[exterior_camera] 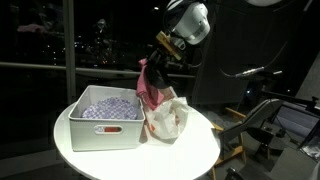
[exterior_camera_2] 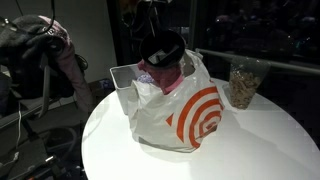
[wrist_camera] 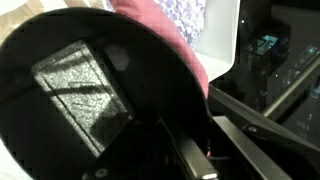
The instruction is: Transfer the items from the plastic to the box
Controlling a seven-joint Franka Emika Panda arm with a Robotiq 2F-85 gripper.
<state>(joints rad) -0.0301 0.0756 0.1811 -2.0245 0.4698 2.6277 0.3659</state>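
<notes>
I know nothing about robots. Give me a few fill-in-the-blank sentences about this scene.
The gripper holds a ___ cloth.
The bag bears an ___ logo.
The box and bag stand on a ___ white table.
Missing words: pink; orange; round.

Round white table (exterior_camera_2: pixel 262 150) shows up in both exterior views. Toward its far edge sits a clear jar (exterior_camera_2: pixel 243 85) with some brownish stuff inside, can't tell what. Dark windows (exterior_camera: pixel 90 40) behind, dotted with small lights. There's a heap of clothes (exterior_camera_2: pixel 48 45) beside the table.
</notes>
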